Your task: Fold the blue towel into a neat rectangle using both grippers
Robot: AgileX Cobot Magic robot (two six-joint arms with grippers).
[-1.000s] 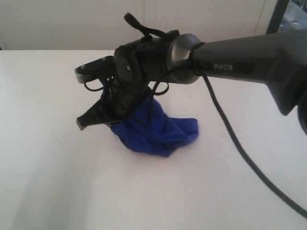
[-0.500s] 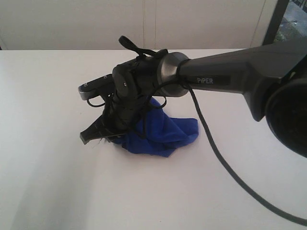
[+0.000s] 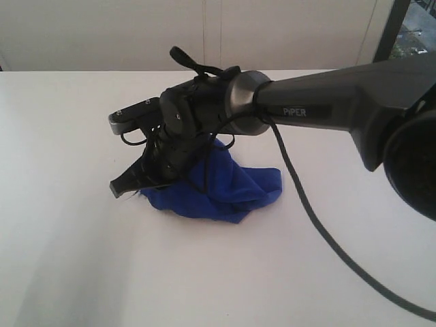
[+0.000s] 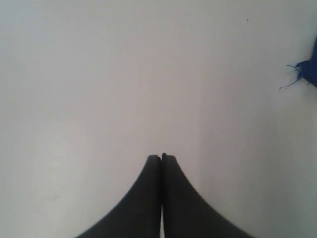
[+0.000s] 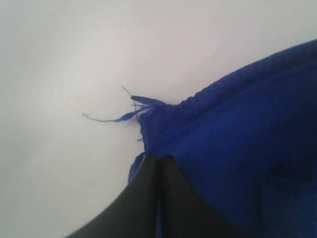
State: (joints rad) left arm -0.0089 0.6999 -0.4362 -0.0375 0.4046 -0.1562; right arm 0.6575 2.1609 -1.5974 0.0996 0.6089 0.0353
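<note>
The blue towel (image 3: 225,187) lies bunched in a heap in the middle of the white table (image 3: 75,259). My right gripper (image 3: 121,187) reaches across from the right, low at the heap's left edge. In the right wrist view its jaws (image 5: 159,157) are shut on the towel (image 5: 237,148) just behind a frayed corner, with loose threads (image 5: 106,119) beyond the tips. My left gripper (image 4: 161,156) is shut and empty over bare table. One towel corner (image 4: 308,69) shows at the edge of its view. The left gripper does not show in the exterior view.
The right arm marked PiPER (image 3: 327,105) spans the right half of the exterior view, hiding the towel's top. A black cable (image 3: 320,231) sags from it to the table's front right. A pale wall runs along the table's far edge.
The right gripper dipped toward the table, then lifted slightly. The towel's left corner now reaches further left along the table. The left gripper stays shut.
</note>
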